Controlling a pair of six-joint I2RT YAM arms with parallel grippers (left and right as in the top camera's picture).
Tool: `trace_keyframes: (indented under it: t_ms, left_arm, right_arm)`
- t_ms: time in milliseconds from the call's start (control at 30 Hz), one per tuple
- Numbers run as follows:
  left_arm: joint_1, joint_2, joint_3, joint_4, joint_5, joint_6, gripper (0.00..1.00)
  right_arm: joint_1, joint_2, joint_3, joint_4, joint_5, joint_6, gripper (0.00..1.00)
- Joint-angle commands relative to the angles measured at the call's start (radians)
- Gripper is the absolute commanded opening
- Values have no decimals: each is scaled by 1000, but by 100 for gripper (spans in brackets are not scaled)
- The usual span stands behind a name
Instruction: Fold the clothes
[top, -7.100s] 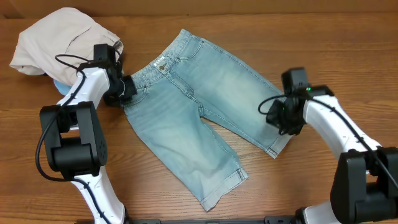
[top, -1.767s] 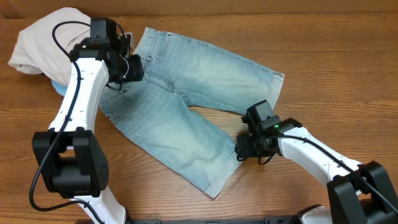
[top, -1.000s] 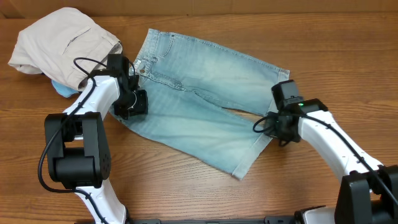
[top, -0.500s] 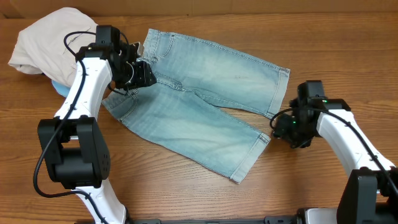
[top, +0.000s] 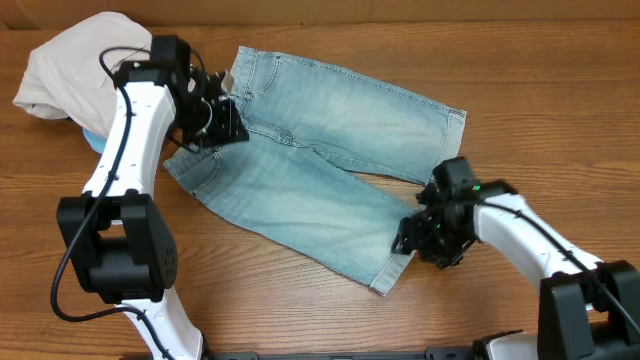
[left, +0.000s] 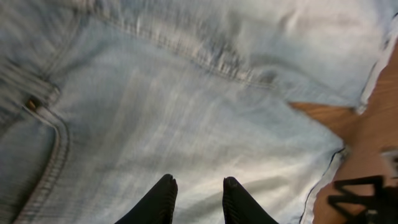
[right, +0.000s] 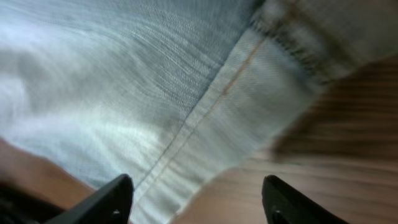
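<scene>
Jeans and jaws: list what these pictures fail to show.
- Overhead: the left arm covers part of the jeans' waistband.
- Overhead: the right gripper hides the hem corner beneath it.
- Right wrist: motion blur; contact with the cloth unclear.
- Left wrist: only fingertips show; the waistband is cut off.

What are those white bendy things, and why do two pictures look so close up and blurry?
Those are two robot arms on a wooden table. One picture looks down from above. The other two come from small cameras on each arm's wrist, so they sit very close to the cloth. Light blue jeans lie spread flat on the table, and beige trousers are bunched in the far corner. The left gripper hangs over the jeans near the waist, jaws apart. The right gripper is at the hem of one leg, jaws wide open. Neither is holding anything.
</scene>
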Motion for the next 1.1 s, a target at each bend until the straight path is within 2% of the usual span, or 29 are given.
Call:
trace_keyframes:
  t_ms: [0, 67, 133, 200, 233, 433, 533, 733, 800, 900, 1000, 1067]
  left_arm:
    - [-6, -12, 77, -11, 26, 26, 30]
    - [-7, -12, 98, -21, 26, 26, 30]
    - [-7, -12, 104, -23, 26, 26, 30]
    - [-7, -12, 104, -26, 25, 26, 30]
    - [-7, -12, 104, -28, 23, 26, 30]
    - [-7, -12, 104, -44, -39, 48, 32]
    - [-7, -12, 104, -48, -43, 53, 33]
    - [-7, -12, 104, -49, -44, 52, 36]
    - [-7, -12, 104, -65, -52, 53, 38]
    - [-7, -12, 101, -123, -107, 54, 38]
    - [-7, -12, 98, -212, -200, 63, 32]
    - [-7, -12, 94, -253, -210, 58, 31]
  right_arm:
    - [39, 2, -77, 80, -32, 66, 71]
    - [43, 2, -86, 95, -36, 69, 48]
    - [42, 2, -80, 91, -33, 69, 34]
    - [33, 2, -77, 80, 3, 116, 8]
    - [24, 2, -72, 57, 50, 175, 4]
    - [-107, 1, 12, -97, 311, 391, 4]
    - [-214, 1, 81, -101, 336, 401, 4]
    - [-398, 1, 198, 22, 336, 368, 5]
    - [-444, 1, 218, 29, 333, 368, 10]
    - [-502, 1, 250, -23, 285, 351, 30]
    - [-542, 1, 281, -100, 167, 261, 34]
    - [-548, -6, 289, -152, 114, 218, 36]
